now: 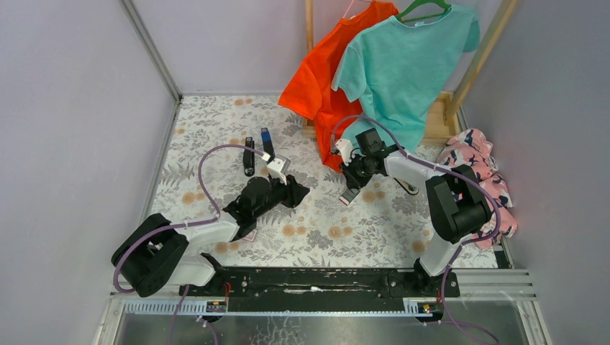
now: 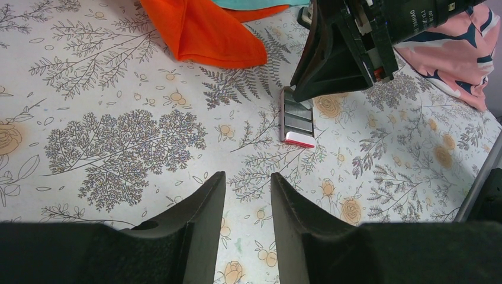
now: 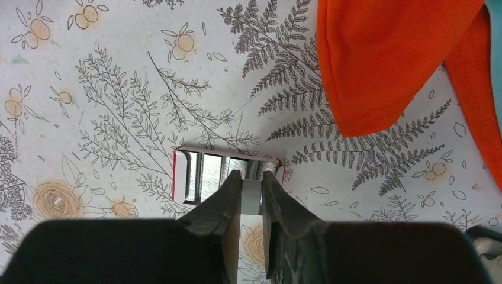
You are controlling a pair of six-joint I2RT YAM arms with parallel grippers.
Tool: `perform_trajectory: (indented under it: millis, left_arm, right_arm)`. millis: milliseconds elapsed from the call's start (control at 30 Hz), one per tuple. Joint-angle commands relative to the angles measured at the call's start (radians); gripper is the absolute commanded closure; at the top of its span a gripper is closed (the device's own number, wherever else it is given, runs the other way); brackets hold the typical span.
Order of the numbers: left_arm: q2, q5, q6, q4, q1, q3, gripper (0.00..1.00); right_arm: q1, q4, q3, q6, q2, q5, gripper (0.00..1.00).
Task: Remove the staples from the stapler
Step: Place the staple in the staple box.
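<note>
The stapler (image 1: 249, 156), black and elongated, lies on the floral cloth at the back left, apart from both grippers. My right gripper (image 3: 251, 176) is shut on a short silvery strip of staples (image 3: 251, 196), held just above the red-and-white card (image 3: 225, 171), where more silvery strips (image 3: 207, 174) lie. From above, the right gripper (image 1: 350, 184) stands over the card (image 1: 347, 196). My left gripper (image 2: 248, 176) is open and empty, low over the cloth and pointing toward the card (image 2: 298, 123). In the top view it (image 1: 301, 192) sits left of the card.
A slim blue bar (image 1: 267, 141) lies beside the stapler. An orange shirt (image 1: 320, 79) and a teal shirt (image 1: 403, 65) hang from a wooden rack (image 1: 440, 122) at the back. The orange hem (image 3: 379, 65) hangs close to the card. A pink cloth (image 1: 478, 162) lies right.
</note>
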Motion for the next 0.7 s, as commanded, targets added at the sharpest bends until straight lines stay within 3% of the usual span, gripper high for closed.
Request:
perform_trajectory:
  millis: [0, 667]
  left_arm:
    - [-0.013, -0.012, 0.015, 0.079, 0.005, -0.016, 0.58]
    - [-0.017, -0.009, 0.014, 0.082, 0.008, -0.019, 0.58]
  right_arm:
    - [0.014, 0.008, -0.005, -0.021, -0.028, 0.022, 0.83]
    - [0.02, 0.005, -0.01, -0.033, -0.021, 0.037, 0.82]
